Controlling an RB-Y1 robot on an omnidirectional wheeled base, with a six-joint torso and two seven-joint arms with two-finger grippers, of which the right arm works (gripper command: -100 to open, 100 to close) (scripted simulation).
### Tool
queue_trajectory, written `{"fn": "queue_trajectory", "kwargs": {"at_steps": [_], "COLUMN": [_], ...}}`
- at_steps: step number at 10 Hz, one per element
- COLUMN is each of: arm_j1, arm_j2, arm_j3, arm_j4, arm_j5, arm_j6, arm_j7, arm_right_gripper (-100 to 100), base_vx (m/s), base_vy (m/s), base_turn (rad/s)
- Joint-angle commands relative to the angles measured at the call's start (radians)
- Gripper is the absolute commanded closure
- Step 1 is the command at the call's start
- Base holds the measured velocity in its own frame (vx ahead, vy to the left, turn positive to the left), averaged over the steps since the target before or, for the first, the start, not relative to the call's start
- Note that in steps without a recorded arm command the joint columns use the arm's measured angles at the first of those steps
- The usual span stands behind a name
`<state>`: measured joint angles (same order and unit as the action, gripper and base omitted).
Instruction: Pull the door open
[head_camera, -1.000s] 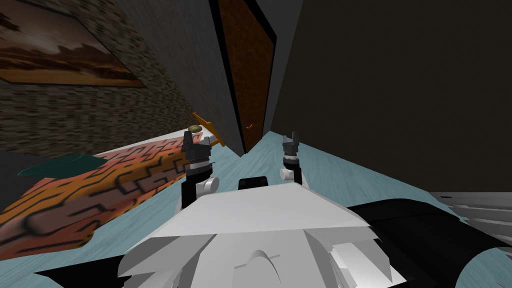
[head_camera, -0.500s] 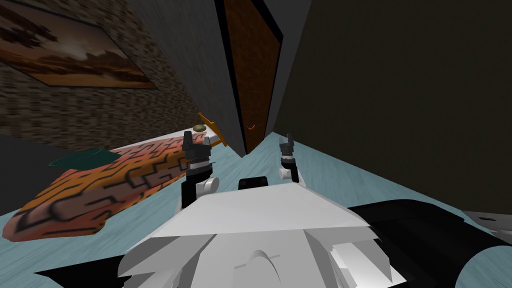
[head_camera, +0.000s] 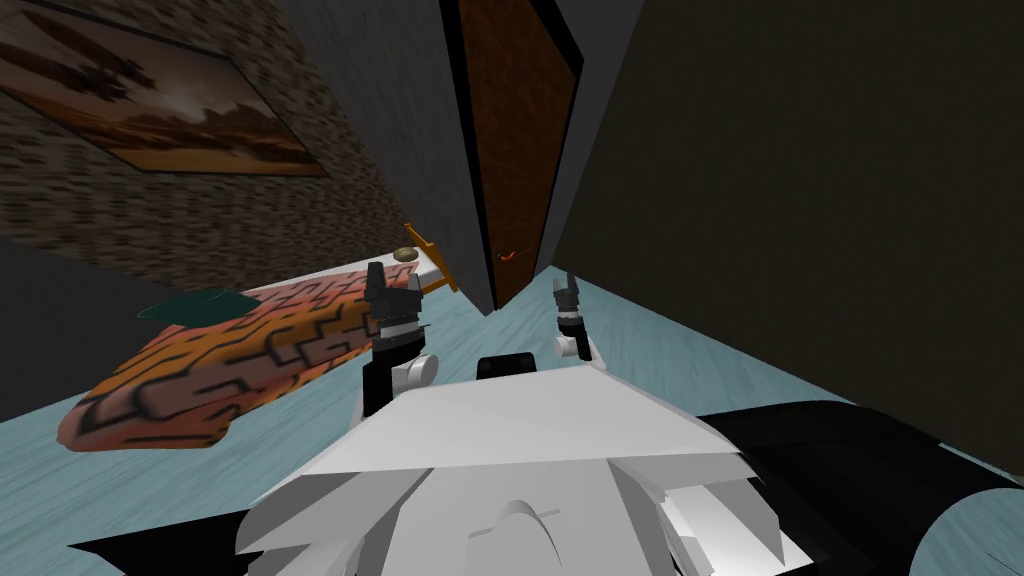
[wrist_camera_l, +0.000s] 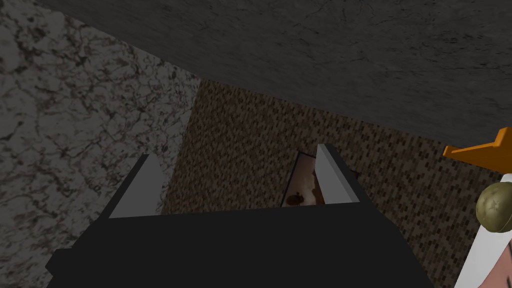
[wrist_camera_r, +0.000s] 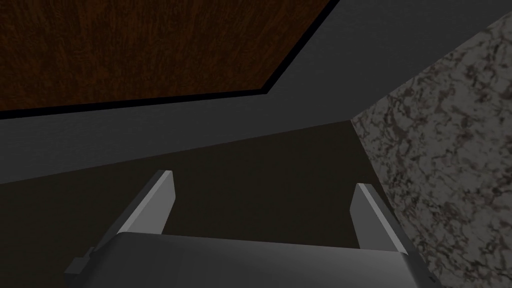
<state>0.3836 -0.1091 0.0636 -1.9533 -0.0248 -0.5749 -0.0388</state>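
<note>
Right end effector (head_camera: 567, 281) near door (head_camera: 520, 150)

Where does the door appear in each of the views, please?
Head view: the door stands top centre, brown in a black frame.
Left wrist view: this camera faces the brick wall instead.
Right wrist view: the door lies beyond the open right gripper, past a grey strip.
Shared landmark: the grey wall around the door.
</note>
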Motion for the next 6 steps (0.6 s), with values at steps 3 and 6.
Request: {"fn": "queue_trajectory", "kwargs": {"at_steps": [3,6], "arm_j1": [-0.045,-0.071], "arm_j2": [-0.023,-0.037], "arm_j3": [0.008,0.014], "arm_j4": [0.100,0.161], "arm_j5": [-0.003,-0.005], "arm_j6": [-0.015,-0.023], "arm_j7": [-0.017,-0.028], "arm_right_gripper": [-100,-100], "base_vx": [0.067,0.069], "base_vy": [-0.028,-0.035], "base_turn": [0.132,0.087]}}
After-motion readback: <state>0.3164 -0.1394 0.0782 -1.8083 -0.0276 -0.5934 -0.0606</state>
